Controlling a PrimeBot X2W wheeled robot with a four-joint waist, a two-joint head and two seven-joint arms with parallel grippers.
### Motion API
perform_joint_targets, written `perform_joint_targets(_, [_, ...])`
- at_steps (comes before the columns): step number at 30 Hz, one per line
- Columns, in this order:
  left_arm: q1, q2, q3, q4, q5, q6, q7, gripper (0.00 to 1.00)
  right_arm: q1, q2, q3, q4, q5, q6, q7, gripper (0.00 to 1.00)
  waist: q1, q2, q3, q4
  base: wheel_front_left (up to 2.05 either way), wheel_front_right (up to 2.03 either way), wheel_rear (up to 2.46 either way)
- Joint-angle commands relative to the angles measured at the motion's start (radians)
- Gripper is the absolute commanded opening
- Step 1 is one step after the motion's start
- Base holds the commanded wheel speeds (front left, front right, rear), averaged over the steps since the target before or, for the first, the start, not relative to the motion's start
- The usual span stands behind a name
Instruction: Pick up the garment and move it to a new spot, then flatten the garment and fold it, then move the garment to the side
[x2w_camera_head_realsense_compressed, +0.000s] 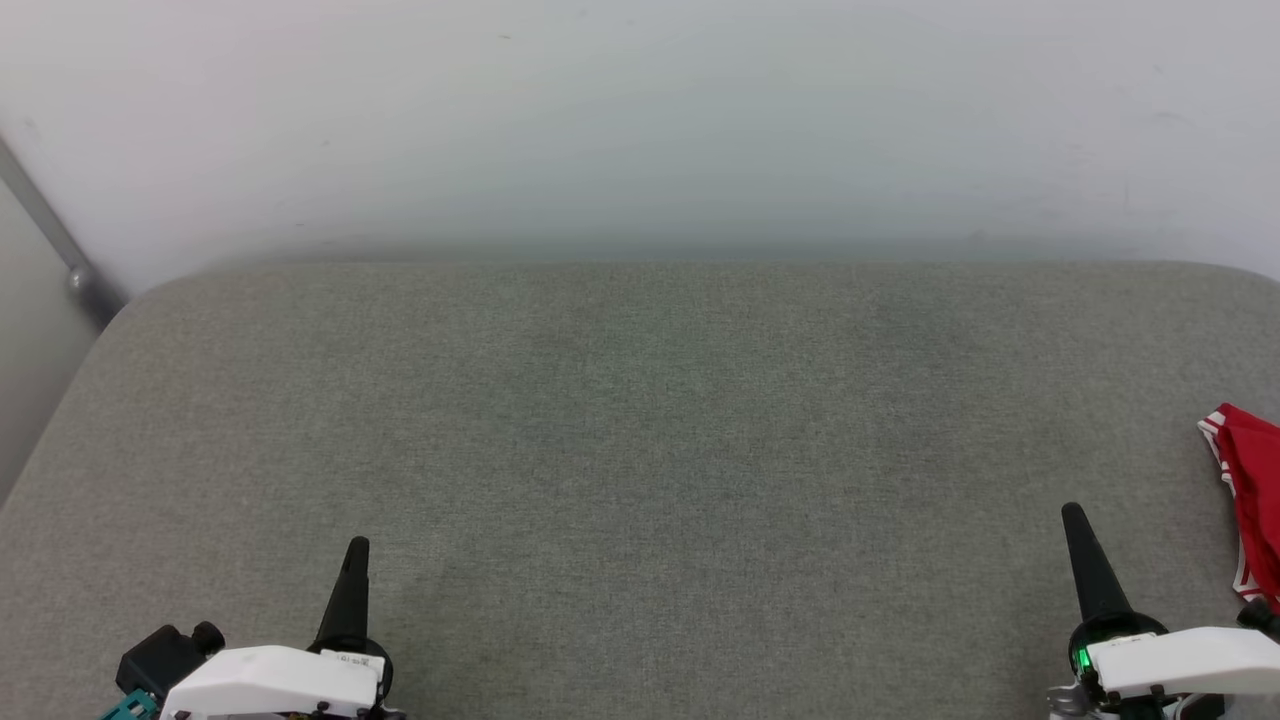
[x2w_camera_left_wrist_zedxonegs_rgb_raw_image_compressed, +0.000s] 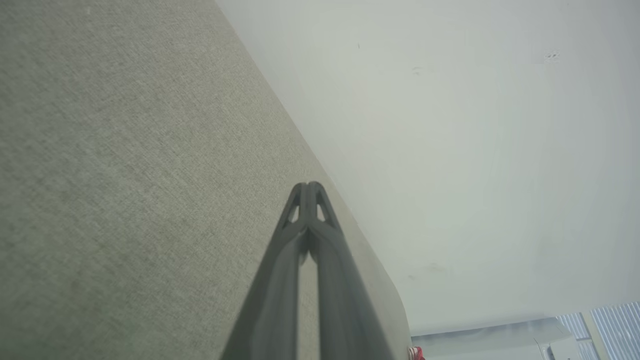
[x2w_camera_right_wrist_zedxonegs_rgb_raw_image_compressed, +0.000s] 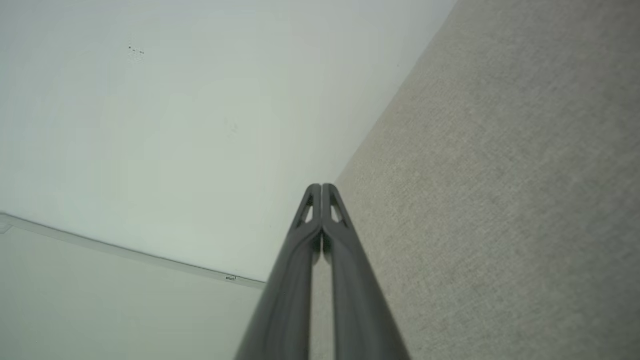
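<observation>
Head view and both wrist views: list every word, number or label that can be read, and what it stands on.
None can be read.
Garment: red fold with striped trim, no lettering on the visible part.
Left end effector: tiny print on its white housing, too small to read.

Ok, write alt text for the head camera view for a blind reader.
A red garment with striped trim lies at the picture's right edge on a grey fabric surface below a wall. The left gripper and right gripper, both shut, sit at the bottom corners.
</observation>
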Motion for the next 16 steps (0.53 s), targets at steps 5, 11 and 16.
perform_joint_targets(5, [-0.035, 0.004, 0.009, 0.002, -0.074, -0.013, 0.018, 0.00, -0.036, -0.007, -0.005, 0.004, 0.070, 0.000, 0.018, 0.00, 0.0000, 0.0000, 0.002, -0.003, 0.00, 0.00, 0.00])
perform_joint_targets(11, [-0.050, 0.004, 0.017, 0.009, -0.134, -0.018, 0.032, 0.00, -0.051, -0.007, -0.009, 0.012, 0.127, 0.000, 0.033, 0.00, 0.0000, 0.0000, 0.005, -0.006, 0.00, 0.00, 0.00])
perform_joint_targets(16, [-0.059, 0.003, 0.023, 0.016, -0.183, -0.022, 0.045, 0.00, -0.061, -0.006, -0.012, 0.020, 0.171, 0.000, 0.046, 0.00, 0.0000, 0.0000, 0.007, -0.008, 0.00, 0.00, 0.00])
